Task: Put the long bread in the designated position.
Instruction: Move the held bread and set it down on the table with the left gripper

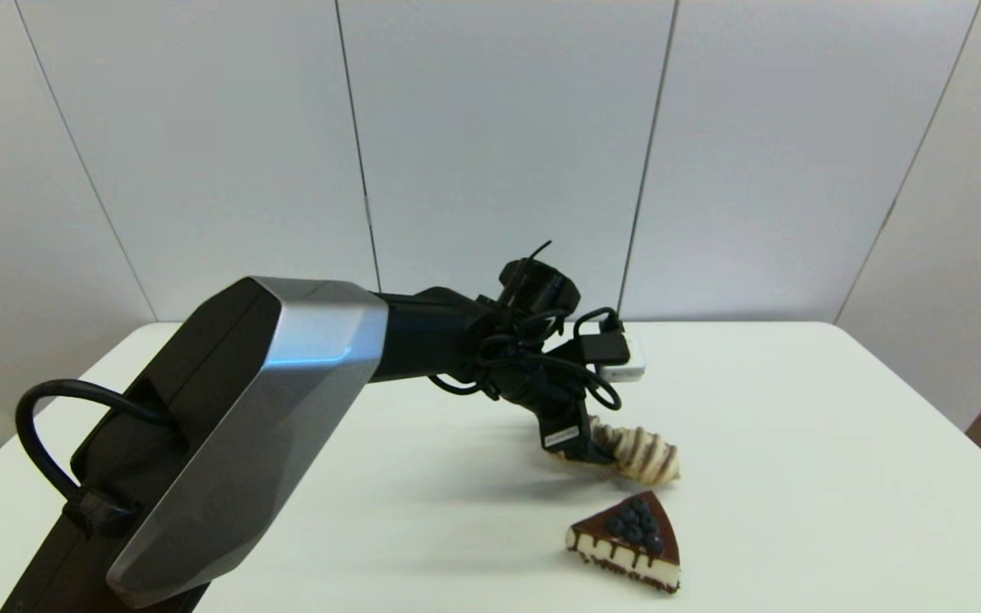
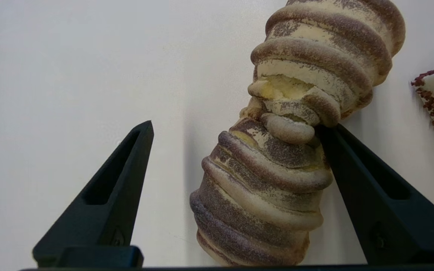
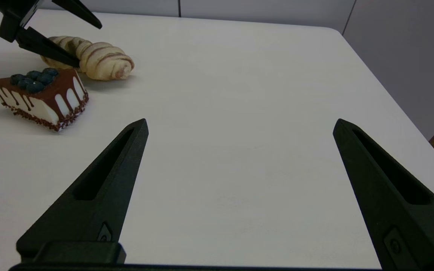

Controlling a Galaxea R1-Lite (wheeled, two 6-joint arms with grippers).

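Observation:
The long bread [image 1: 642, 451] lies on the white table right of centre, a tan roll with brown-purple stripes [image 2: 277, 165]. My left gripper [image 1: 577, 444] is down at the bread's middle, open, with its fingers on either side of the roll. One finger [image 2: 352, 177] touches the bread's side; the other finger [image 2: 123, 177] stands apart from it over bare table. My right gripper [image 3: 239, 124] is open and holds nothing, low over the table's right side. From there I see the bread [image 3: 102, 62] and the left gripper [image 3: 89, 46] straddling it.
A triangular chocolate cake slice [image 1: 631, 545] topped with blueberries sits just in front of the bread, also visible from the right wrist [image 3: 47, 98]. The table's right edge [image 3: 401, 113] is close to my right gripper. White wall panels stand behind the table.

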